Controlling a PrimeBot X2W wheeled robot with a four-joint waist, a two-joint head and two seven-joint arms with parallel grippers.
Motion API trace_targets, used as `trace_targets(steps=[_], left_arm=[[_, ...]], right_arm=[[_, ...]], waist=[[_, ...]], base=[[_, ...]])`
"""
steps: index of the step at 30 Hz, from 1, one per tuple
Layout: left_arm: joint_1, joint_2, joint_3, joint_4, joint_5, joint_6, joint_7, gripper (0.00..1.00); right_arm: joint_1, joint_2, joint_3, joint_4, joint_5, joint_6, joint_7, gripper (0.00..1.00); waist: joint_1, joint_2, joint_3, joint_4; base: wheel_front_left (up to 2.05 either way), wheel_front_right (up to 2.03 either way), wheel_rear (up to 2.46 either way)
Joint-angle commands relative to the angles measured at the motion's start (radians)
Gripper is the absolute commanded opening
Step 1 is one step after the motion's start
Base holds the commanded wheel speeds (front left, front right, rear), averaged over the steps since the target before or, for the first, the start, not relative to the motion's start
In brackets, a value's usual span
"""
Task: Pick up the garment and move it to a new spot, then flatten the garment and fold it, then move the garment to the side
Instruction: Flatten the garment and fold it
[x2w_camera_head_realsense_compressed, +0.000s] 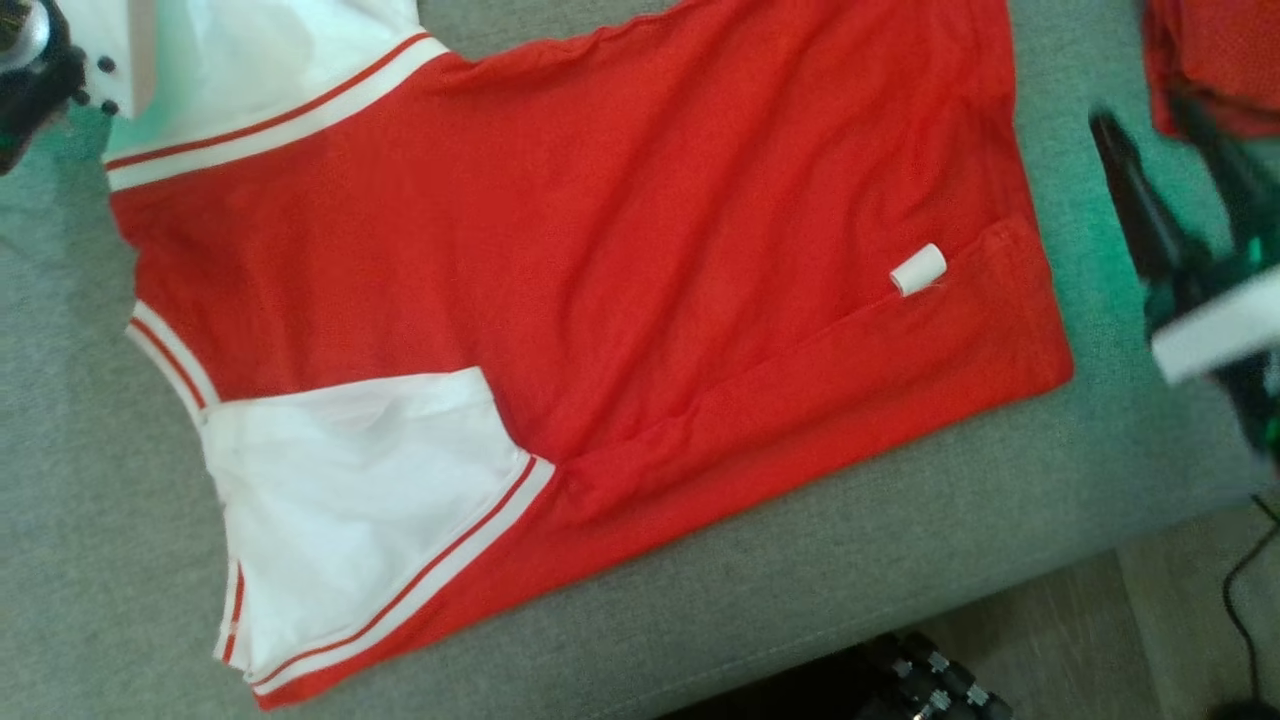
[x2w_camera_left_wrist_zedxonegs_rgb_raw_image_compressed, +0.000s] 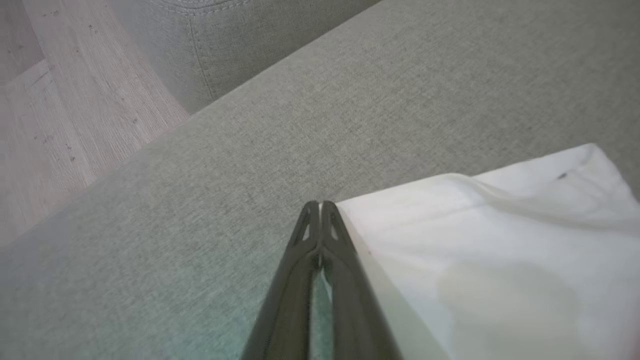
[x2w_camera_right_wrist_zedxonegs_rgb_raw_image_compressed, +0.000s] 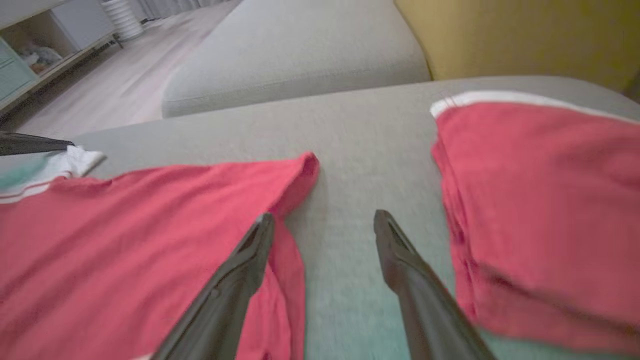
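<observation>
The garment is a red shirt with white sleeves, lying on the grey sofa cushion with its near side and sleeve folded in. A small white tag lies near its hem. My left gripper is shut at the corner of the far white sleeve, and a sliver of white cloth shows between its fingers. In the head view its dark body sits at the top left, beside that sleeve. My right gripper stands open over bare cushion just past the hem, holding nothing. It is blurred at the right of the head view.
Another red garment pile lies right of my right gripper, and shows at the head view's top right. A yellow cushion stands behind it. The cushion's front edge drops to wooden floor with a black cable. More sofa lies beyond.
</observation>
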Motion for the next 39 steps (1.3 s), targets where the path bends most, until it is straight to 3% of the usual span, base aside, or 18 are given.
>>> trace_targets(steps=[1,6,13,23,24,27,28,30,35,39], left_arm=[[-0.05,0.047,0.026,-0.025,-0.009,0.002,-0.008,0.0],[-0.081,0.041,-0.013,-0.056,-0.02,0.002,-0.017,0.0],[-0.135,0.027,-0.053,-0.083,-0.036,0.002,-0.021,0.0],[-0.17,0.021,-0.092,-0.078,-0.059,0.002,-0.04,0.0],[-0.172,0.02,-0.095,-0.077,-0.063,0.002,-0.041,0.0],[-0.178,0.02,-0.104,-0.073,-0.07,0.002,-0.046,0.0],[-0.18,0.021,-0.107,-0.072,-0.073,0.002,-0.048,0.0],[-0.184,0.021,-0.113,-0.069,-0.077,0.002,-0.052,0.0],[-0.202,0.025,-0.128,-0.077,-0.069,0.002,-0.104,0.0],[-0.234,0.03,-0.134,-0.1,-0.061,0.002,-0.205,0.0]], right_arm=[[-0.031,-0.042,0.016,-0.025,0.016,-0.001,0.034,1.0],[-0.252,-0.05,0.112,0.048,0.067,-0.001,0.261,1.0],[-0.414,-0.028,0.144,0.17,0.245,-0.001,0.443,1.0],[-0.497,-0.058,0.19,0.214,0.349,-0.001,0.543,1.0],[-0.5,-0.061,0.196,0.218,0.351,-0.001,0.545,0.92],[-0.51,-0.067,0.213,0.229,0.352,-0.001,0.541,0.41],[-0.513,-0.07,0.218,0.235,0.348,-0.001,0.536,0.32],[-0.522,-0.077,0.229,0.242,0.338,-0.001,0.521,0.0],[-0.549,-0.087,0.237,0.258,0.317,-0.001,0.439,0.0],[-0.572,-0.092,0.231,0.276,0.323,-0.001,0.376,0.0]], waist=[[0.0,0.0,-0.006,0.008],[0.0,0.0,-0.005,0.048],[0.0,0.0,0.027,0.094],[0.0,0.0,0.048,0.124],[0.0,0.0,0.05,0.127],[0.0,0.0,0.053,0.132],[0.0,0.0,0.054,0.134],[0.0,0.0,0.055,0.137],[0.0,0.0,0.054,0.145],[0.0,0.0,0.049,0.155]], base=[[0.0,0.0,0.0],[0.0,0.0,0.0],[0.0,0.0,0.0],[0.0,0.0,0.0],[0.0,0.0,0.0],[0.0,0.0,0.0],[0.0,0.0,0.0],[0.0,0.0,0.0],[0.0,0.0,0.0],[0.0,0.0,0.0]])
